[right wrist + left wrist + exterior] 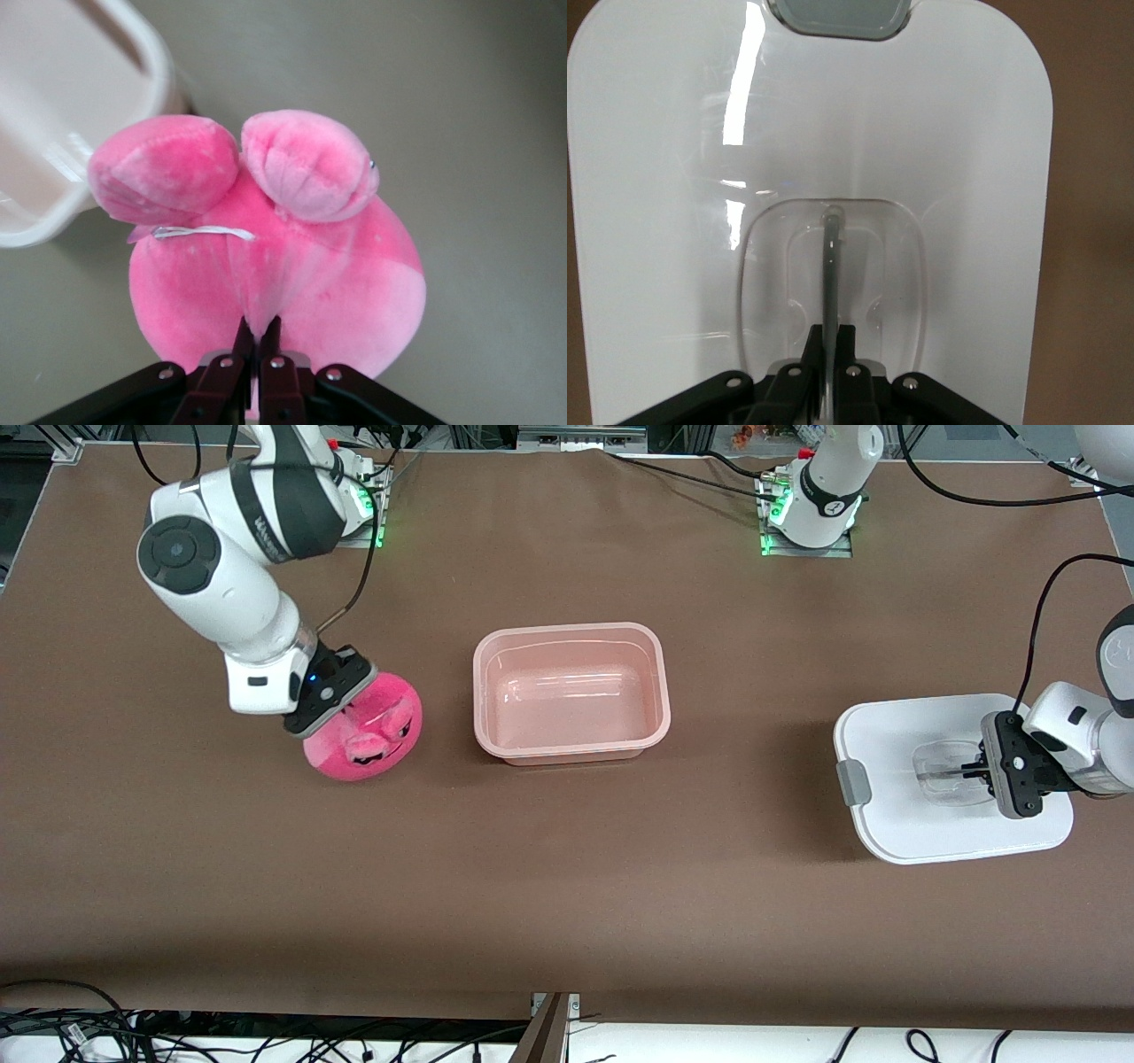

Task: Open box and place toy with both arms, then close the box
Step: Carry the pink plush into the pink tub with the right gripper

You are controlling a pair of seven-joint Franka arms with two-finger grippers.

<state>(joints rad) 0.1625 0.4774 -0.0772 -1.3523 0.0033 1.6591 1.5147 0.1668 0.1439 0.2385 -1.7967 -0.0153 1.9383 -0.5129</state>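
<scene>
The box (571, 691), a pinkish translucent tub, stands open and empty at the table's middle; its rim (53, 133) shows in the right wrist view. Its white lid (952, 779) hangs in the air at the left arm's end of the table, with a grey clip (853, 782). My left gripper (979, 772) is shut on the lid's clear handle bar (830, 274). The pink plush toy (363, 731) hangs in the air toward the right arm's end, beside the box. My right gripper (332, 704) is shut on a pinch of the toy's plush (266, 310).
The brown table (567, 886) stretches wide nearer the front camera. Cables lie along the front edge and near the arm bases. The lid (806, 159) fills most of the left wrist view, its grey clip (837, 16) at one end.
</scene>
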